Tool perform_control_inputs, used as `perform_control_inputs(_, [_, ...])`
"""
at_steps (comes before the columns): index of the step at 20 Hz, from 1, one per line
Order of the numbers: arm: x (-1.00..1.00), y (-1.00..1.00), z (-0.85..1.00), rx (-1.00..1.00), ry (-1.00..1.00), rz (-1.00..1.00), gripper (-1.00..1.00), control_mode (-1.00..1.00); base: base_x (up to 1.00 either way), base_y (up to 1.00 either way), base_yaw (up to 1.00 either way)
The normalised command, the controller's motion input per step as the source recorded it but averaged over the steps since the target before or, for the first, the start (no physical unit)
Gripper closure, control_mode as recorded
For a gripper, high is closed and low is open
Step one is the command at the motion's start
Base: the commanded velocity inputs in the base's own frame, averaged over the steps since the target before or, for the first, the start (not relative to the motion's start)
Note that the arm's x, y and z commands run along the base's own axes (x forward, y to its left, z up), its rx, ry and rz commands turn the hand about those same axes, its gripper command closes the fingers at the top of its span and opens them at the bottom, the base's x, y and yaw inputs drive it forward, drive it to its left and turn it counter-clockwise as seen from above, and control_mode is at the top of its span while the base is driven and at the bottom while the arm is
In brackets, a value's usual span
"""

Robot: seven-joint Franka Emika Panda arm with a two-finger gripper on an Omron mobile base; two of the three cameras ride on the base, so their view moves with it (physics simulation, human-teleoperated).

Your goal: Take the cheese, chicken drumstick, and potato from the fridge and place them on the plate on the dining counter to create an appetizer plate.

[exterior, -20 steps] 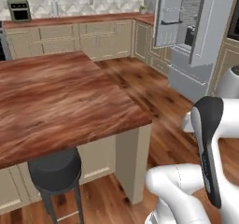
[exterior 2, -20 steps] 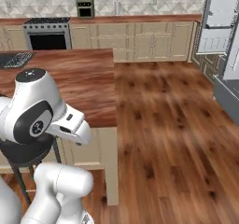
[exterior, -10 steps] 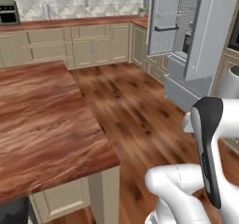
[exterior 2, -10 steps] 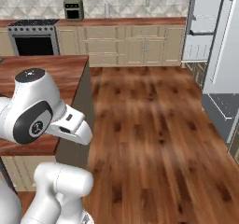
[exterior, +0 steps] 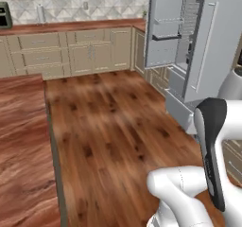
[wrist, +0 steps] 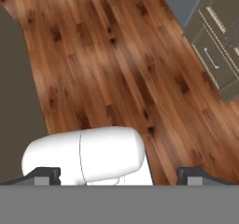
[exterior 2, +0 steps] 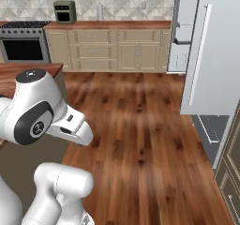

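- One fridge (exterior: 198,46), door open; one worktop (exterior: 21,155) at left.
- Pincer (wrist: 119,174) spread wide, empty, over floor.
- Views have swung since before: fridge nearer, worktop mostly out.

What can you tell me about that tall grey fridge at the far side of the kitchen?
The fridge is a tall, light-grey appliance standing at the end of the wall cabinets, on the wood floor. Its upper doors are swung open; one door's inner side shows white wire-railed bins, and the other carries a long pale bar handle. A lower drawer seems shut. Nothing inside can be made out.
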Motion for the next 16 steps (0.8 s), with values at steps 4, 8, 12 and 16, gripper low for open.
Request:
perform_control_inputs(4, [0.00, 0.00, 0.00, 0.00, 0.00, 0.00, -1.00, 1.00, 1.00, -0.23, 0.13])
perform_control_inputs(8, [0.00, 0.00, 0.00, 0.00, 0.00, 0.00, -1.00, 1.00, 1.00, 0.10, 0.03])
perform_control_inputs(12, [0.00, 0.00, 0.00, 0.00, 0.00, 0.00, -1.00, 1.00, 1.00, 0.24, -0.01])
perform_control_inputs(16, [0.00, 0.00, 0.00, 0.00, 0.00, 0.00, -1.00, 1.00, 1.00, 0.19, -0.16])
